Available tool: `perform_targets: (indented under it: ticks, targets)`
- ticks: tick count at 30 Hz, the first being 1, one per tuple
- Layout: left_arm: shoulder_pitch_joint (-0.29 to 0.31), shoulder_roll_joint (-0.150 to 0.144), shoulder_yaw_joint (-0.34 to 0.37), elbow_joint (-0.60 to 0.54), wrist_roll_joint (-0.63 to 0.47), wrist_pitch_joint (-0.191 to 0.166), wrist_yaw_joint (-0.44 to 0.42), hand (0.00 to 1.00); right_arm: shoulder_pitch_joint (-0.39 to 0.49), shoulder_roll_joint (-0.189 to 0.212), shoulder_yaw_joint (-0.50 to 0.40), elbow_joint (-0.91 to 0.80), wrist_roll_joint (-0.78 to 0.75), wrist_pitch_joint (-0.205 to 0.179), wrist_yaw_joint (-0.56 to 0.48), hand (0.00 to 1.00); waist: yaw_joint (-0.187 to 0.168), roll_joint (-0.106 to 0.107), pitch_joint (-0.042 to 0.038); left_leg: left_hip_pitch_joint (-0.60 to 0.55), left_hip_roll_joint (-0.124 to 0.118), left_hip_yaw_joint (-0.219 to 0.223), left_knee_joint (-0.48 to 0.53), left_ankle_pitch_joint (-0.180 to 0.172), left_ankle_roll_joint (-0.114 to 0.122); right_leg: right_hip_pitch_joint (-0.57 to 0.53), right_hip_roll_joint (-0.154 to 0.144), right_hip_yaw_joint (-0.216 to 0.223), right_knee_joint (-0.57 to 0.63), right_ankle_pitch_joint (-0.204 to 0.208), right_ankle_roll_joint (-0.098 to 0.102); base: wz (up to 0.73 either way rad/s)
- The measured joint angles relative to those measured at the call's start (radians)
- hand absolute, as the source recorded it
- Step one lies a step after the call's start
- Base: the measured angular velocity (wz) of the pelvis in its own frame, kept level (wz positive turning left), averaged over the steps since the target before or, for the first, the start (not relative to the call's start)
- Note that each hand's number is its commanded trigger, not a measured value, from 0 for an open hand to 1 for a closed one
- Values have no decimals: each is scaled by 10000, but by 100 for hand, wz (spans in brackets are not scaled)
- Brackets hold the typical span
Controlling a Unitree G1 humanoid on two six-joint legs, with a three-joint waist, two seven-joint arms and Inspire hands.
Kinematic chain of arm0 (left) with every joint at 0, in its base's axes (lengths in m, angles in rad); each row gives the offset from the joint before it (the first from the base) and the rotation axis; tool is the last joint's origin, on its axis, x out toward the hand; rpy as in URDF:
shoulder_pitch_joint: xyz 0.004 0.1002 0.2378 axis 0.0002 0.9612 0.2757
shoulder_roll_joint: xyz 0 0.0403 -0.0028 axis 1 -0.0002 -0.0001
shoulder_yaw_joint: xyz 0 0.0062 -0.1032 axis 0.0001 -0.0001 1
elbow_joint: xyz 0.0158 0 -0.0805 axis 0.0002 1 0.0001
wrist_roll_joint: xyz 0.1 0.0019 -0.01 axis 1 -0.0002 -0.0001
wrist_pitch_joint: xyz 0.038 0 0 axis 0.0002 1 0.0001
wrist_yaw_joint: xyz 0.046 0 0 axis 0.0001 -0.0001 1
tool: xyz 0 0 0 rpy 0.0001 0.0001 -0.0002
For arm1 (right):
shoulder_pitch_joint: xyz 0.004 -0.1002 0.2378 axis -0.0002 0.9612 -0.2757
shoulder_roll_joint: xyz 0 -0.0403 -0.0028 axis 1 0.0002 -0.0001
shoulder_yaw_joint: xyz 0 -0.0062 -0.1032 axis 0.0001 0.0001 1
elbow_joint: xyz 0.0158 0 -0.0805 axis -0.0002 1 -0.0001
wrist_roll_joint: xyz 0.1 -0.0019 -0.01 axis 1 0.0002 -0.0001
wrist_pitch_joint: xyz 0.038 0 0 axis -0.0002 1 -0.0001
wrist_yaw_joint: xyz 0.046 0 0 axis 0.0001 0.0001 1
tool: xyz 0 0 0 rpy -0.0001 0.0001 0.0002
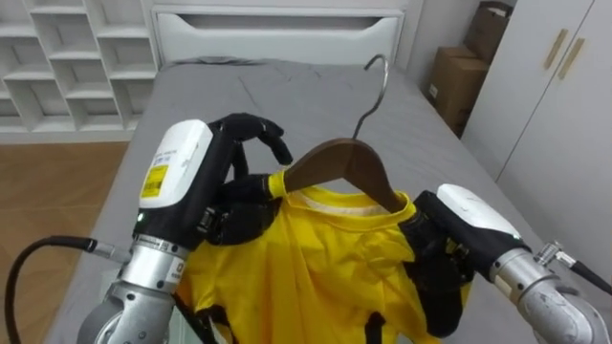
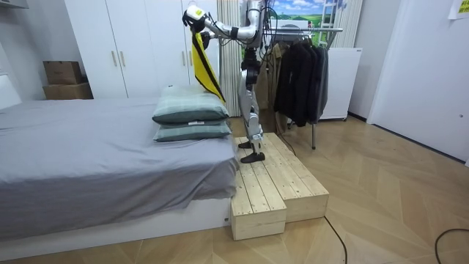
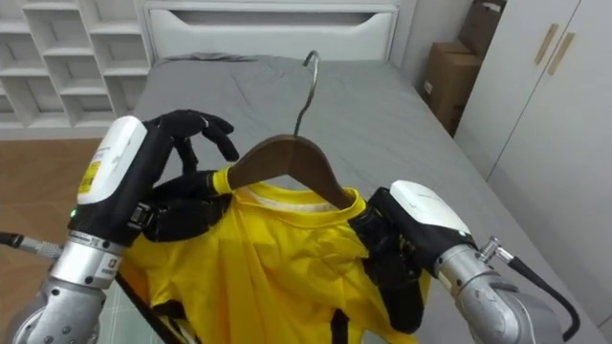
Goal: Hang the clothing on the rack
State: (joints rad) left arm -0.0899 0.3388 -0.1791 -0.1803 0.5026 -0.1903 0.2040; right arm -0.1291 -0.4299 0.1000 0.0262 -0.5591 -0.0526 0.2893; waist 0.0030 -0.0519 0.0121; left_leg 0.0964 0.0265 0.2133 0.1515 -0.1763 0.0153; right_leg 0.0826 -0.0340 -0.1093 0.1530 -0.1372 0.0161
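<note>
Yellow shirt (image 1: 316,258) hangs on a brown wooden hanger (image 1: 339,158), held up between both robot hands above a grey bed (image 1: 287,96). The hanger's metal hook (image 1: 378,81) stands up free, pointing toward the far white headboard (image 1: 277,29).

The left robot hand (image 1: 234,196) sits at the hanger's left end. Its lower fingers and thumb are closed on the shirt's shoulder there, while its upper fingers curl loosely in the air just above the wood. The right robot hand (image 1: 435,253) lies against the shirt's right shoulder, just below the hanger's right end; whether it grips the cloth I cannot tell.

White cubby shelves (image 1: 67,67) stand at the far left. Cardboard boxes (image 1: 459,76) and a white wardrobe (image 1: 564,115) are on the right.

From the room view, the robot stands upright on a low wooden platform (image 2: 282,183) beside the bed, arms raised high, with the shirt trailing down from them over two stacked pillows (image 2: 192,114). Behind the robot, a clothes rack (image 2: 300,66) carries dark garments.
</note>
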Motion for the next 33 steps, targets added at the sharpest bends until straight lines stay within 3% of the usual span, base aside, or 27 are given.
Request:
perform_targets:
  ticks: [16,33]
  targets:
    - [22,-213,-7,4,-1,6,-389,0,1,193,-14,-4,-1153,110,296,100,9,-35,6,-37,-8,8,9,1,0,-133,-6,30,17,0,0,0]
    - [94,-421,-9,62,5,6,-406,0,28,240,-16,595,-1104,-30,-208,100,2,-50,10,-48,-3,-5,96,0,0,-13,-15,-16,-15,0,0,0]
